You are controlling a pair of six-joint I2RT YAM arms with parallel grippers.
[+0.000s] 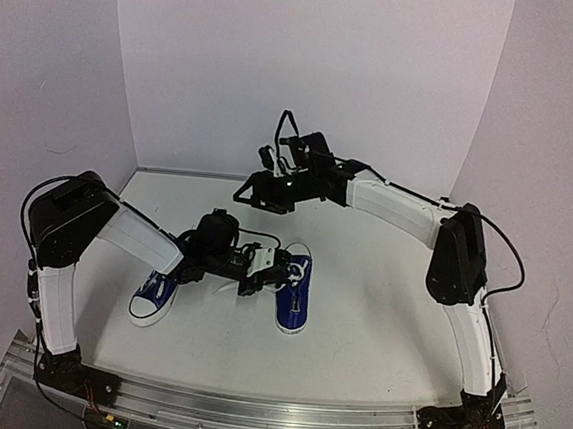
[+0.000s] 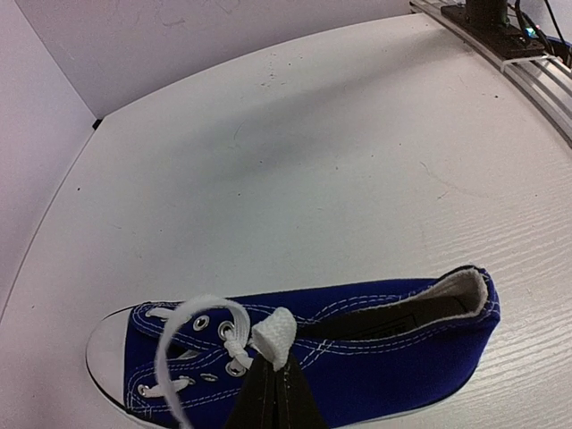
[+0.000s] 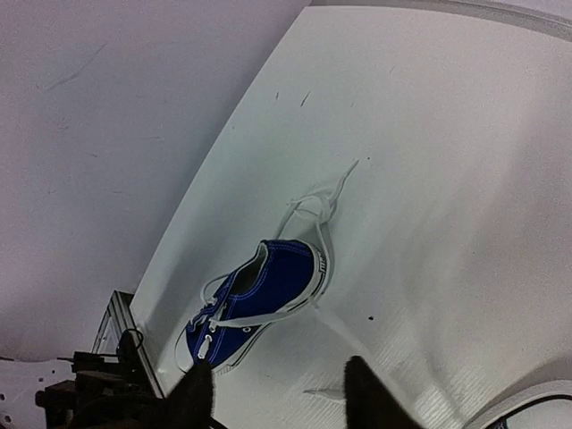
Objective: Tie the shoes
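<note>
Two small blue sneakers stand at the table's left side and near its middle, the left shoe (image 1: 153,299) and the right shoe (image 1: 293,297), toes toward me. My left gripper (image 1: 265,270) is at the right shoe's laces. In the left wrist view the gripper (image 2: 275,362) is shut on a folded piece of white lace (image 2: 273,335) just above the eyelets of that shoe (image 2: 393,357), with a lace loop (image 2: 192,313) arching beside it. My right gripper (image 1: 248,193) hovers high at the back, open and empty (image 3: 279,398). Below it lies a blue shoe (image 3: 268,286) with loose laces (image 3: 317,210) trailing past its heel.
An aluminium rail (image 1: 269,414) runs along the table's near edge and shows in the left wrist view (image 2: 536,63). White walls enclose the left, back and right. The left arm's forearm (image 1: 144,237) crosses above the left shoe.
</note>
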